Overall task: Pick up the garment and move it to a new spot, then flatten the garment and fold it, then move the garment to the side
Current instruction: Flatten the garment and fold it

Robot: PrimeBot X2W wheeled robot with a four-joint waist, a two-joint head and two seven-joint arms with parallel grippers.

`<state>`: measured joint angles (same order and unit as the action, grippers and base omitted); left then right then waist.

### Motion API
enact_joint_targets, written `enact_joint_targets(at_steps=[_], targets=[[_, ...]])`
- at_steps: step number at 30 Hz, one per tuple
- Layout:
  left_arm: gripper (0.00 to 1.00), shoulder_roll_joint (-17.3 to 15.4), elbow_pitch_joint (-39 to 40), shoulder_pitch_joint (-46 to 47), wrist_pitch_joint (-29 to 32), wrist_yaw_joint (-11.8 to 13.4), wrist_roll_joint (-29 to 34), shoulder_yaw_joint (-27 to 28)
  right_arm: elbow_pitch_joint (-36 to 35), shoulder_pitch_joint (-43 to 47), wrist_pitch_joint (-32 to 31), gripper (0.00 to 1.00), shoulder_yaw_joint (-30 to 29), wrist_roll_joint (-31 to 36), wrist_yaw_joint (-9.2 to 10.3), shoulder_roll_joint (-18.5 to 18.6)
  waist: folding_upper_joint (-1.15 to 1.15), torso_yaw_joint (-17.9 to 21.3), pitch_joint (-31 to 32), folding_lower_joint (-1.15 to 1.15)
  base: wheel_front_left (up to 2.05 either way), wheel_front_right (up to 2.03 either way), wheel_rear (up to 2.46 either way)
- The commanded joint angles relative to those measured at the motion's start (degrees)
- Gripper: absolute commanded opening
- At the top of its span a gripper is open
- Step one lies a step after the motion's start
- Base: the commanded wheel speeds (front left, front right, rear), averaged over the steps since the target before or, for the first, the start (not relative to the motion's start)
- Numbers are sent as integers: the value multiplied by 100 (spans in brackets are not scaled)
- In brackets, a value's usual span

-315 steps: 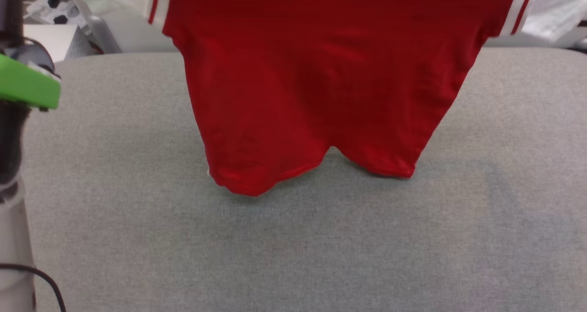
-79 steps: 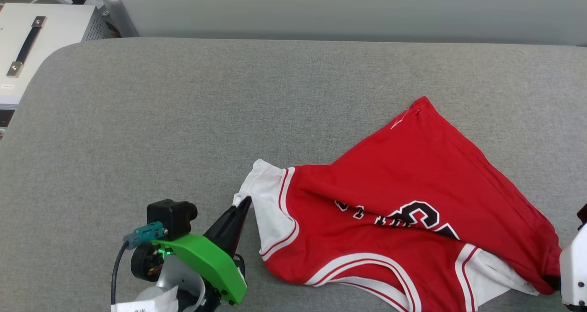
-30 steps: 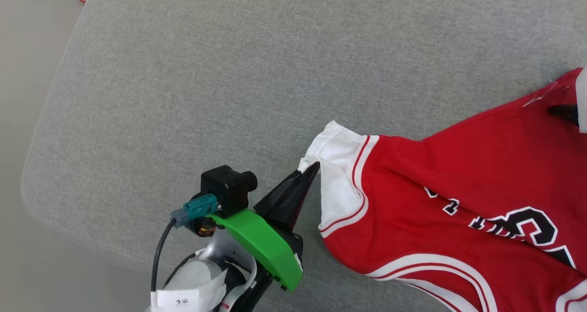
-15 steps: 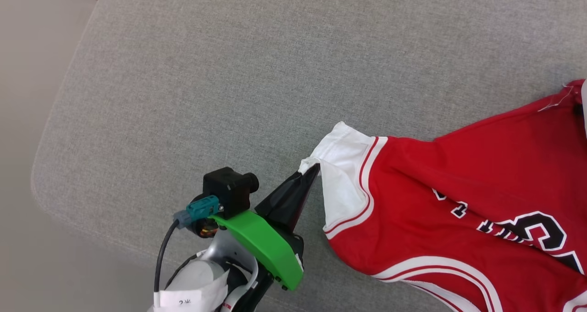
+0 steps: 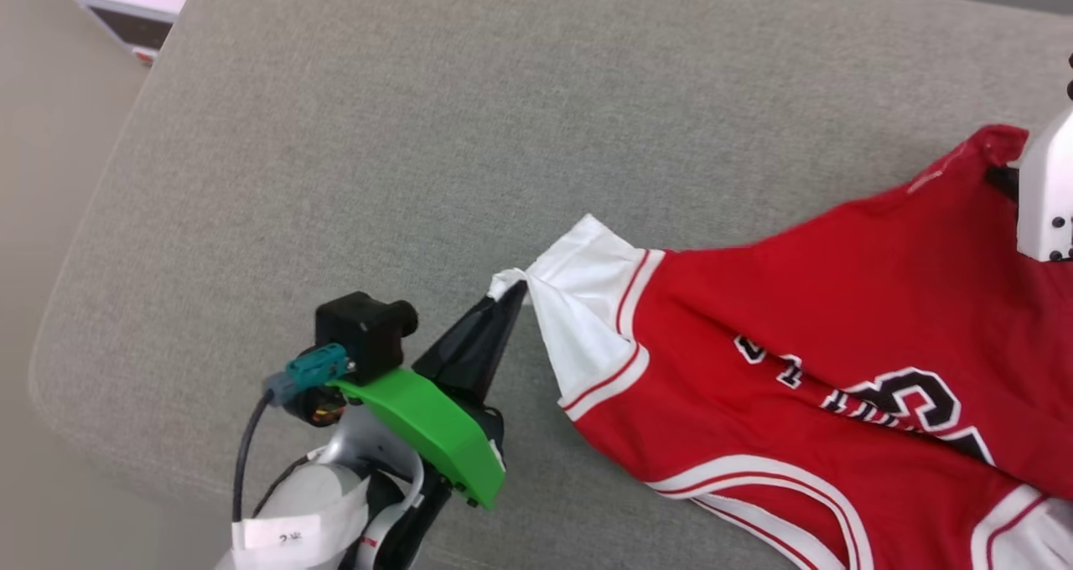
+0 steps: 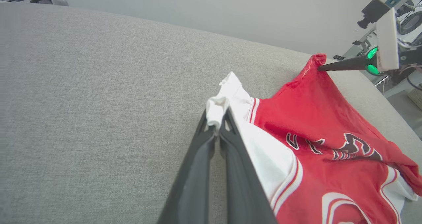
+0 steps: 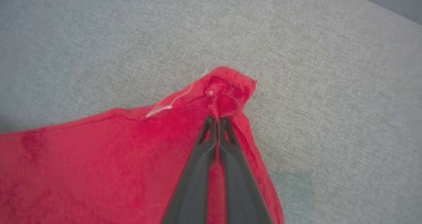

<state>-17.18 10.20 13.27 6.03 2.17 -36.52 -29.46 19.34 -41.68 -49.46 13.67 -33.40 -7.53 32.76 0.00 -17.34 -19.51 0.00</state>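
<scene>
The shirt lies rumpled on the right part of the grey cushion, lettering up, with one white sleeve pointing left and a red corner at the far right. The left gripper has its fingers pressed together on the very tip of that sleeve. The right gripper is closed the same way, pinching the bunched red corner (a hem corner, by the look of it). Both bites are small, so a hard pull to spread the cloth could slip one free. The diagonal sleeve-to-corner hold may also stretch the shirt skewed rather than flat. The left wrist view shows the corner peaked up off the cushion. The head view flattens that, but takes in the cushion's rounded left edge and a white box beyond.
</scene>
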Motion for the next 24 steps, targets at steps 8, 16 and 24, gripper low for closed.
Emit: enact_joint_targets(at_steps=[8,16,24], targets=[[0,-430,309,-49,101,180,-83,376,-308,158,897,0,153,-368,4,183,0,686,719,0,0,0,0],[0,-771,670,5,210,417,-86,816,-722,396,1630,0,42,-454,4,328,0,1087,1122,0,0,0,0],[0,-1063,1023,221,183,610,-27,1308,-1329,767,2140,0,-293,-462,4,298,0,1463,1494,0,0,0,0]])
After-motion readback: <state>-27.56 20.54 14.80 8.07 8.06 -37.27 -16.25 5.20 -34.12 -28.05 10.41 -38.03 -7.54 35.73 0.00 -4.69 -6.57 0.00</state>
